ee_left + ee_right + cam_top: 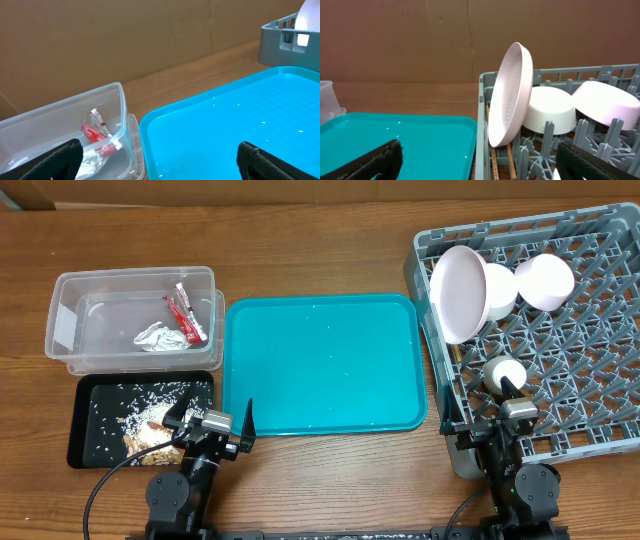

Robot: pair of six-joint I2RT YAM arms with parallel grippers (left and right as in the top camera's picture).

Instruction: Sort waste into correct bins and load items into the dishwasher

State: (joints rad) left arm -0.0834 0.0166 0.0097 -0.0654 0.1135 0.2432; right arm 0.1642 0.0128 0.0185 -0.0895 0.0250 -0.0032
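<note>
Left gripper (160, 167): 2 fingers (62, 160) spread wide, grasping nothing. Ahead-left: 1 clear tub (117, 100) holding 1 red wrapper (97, 132) and 1 silver-white wrapper (158, 335). Just left: 1 black tray (85, 430) with rice scraps (125, 408). Right gripper (480, 167): 2 fingers (375, 160) spread, empty. Ahead-right: 1 grey rack (481, 125) holding 1 plate (512, 95) on edge, 2 bowls (550, 112) beyond it, 2 chopsticks (510, 162) below plate.

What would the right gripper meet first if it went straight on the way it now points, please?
Probably the plate, standing on edge in the rack, dead ahead of the right gripper. The rack's wall lies lower in view and might come first; depth is unclear.
</note>
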